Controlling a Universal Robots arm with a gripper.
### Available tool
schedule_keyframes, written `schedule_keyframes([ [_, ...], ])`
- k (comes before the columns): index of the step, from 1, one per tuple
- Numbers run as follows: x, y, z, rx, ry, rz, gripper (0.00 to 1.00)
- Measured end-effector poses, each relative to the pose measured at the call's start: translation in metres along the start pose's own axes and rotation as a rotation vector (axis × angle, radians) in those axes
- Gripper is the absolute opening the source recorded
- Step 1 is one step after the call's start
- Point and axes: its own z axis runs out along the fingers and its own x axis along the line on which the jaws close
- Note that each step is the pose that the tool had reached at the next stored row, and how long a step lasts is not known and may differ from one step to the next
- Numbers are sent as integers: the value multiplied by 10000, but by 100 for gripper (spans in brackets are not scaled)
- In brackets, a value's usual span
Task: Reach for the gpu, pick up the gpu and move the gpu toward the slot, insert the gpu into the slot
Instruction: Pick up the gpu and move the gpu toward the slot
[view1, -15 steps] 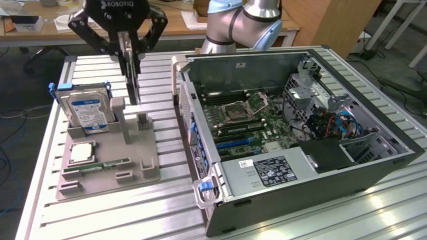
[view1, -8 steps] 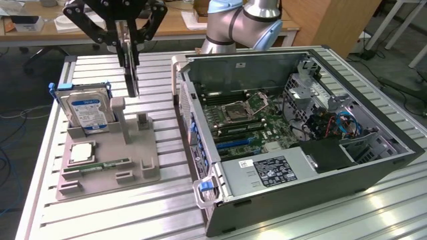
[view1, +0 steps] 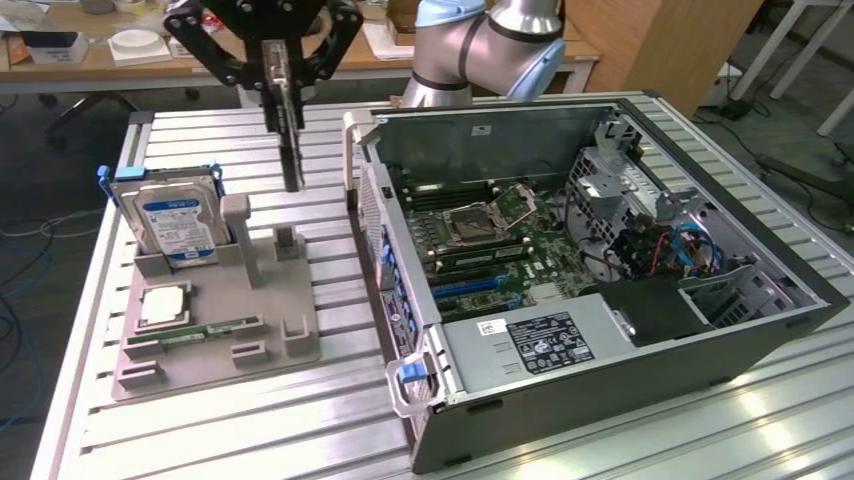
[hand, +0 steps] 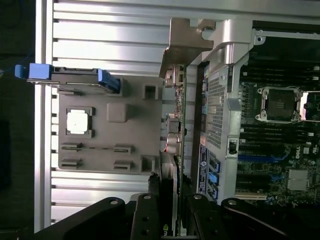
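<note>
One claw (view1: 280, 78) clenched on one gpu (view1: 290, 145), lifted between one tray (view1: 214, 375) and one case (view1: 641, 390); one hard drive (view1: 176, 215) in tray.

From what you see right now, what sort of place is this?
Probably a robotics lab bench for computer assembly: a ribbed aluminium table, an open black desktop computer case, and a grey tray holding a blue-labelled hard drive.

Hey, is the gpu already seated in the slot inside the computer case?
No, the gpu hangs in the gripper above the table, outside the computer case, on the exterior view's left of it.
</note>
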Motion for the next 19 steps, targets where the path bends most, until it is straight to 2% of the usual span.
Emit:
schedule_keyframes([
  [10, -455, -14, 7, 0, 0, -10, 27],
  [19, -798, -25, 12, -1, 1, -33, 27],
])
